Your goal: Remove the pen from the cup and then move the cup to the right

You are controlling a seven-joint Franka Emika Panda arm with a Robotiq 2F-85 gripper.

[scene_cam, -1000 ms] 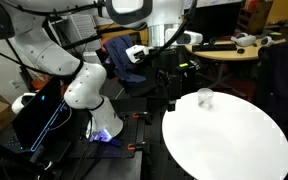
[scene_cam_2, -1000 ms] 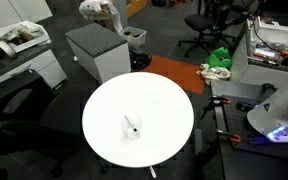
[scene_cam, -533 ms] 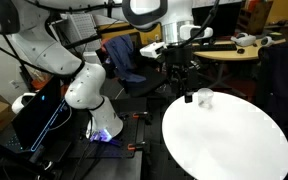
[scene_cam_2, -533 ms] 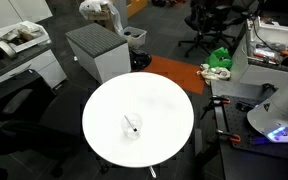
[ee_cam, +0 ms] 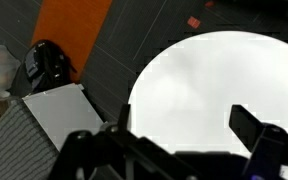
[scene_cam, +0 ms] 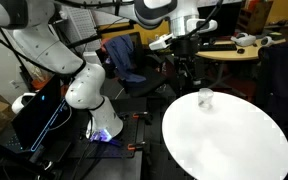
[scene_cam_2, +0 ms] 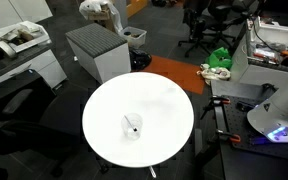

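On the large round white table (scene_cam_2: 164,95), a little off its middle: a small clear glass cup (scene_cam_2: 132,127), upright. A thin dark stick-like pen (scene_cam_2: 134,123) stands inside it (it leans to one side). In an exterior view taken from low at the side, the cup (scene_cam: 205,97) sits near the table's edge (scene_cam: 174,115) on the robot's side. The pen cannot be made out there.

Tool: a dark two-finger gripper (scene_cam: 189,75) on the white jointed robot arm (scene_cam: 84,85). It hangs fingers-down above the table rim, higher than the cup and just to one side of it. Not touching the cup, and air shows between them.

Wrist view: the gripper (ee_cam: 179,128) looks down at a slant. Its dark fingers (ee_cam: 269,145) are spread wide at the bottom of the picture. Only white tabletop (ee_cam: 204,70) shows between them, and nothing is held.

Surroundings:
- Grey ribbed box (scene_cam_2: 99,50) stands on the floor just beside the table rim. It also shows at the lower corner of the wrist view (ee_cam: 14,150).
- Orange floor patch (scene_cam_2: 174,72) (ee_cam: 79,30) lies next to the table, also seen from the wrist.
- Black backpack (ee_cam: 46,62) sits beside the orange patch (detail blurred).
- Arm base with a blue-violet glow (scene_cam: 106,135) sits on a black bench, near the table.
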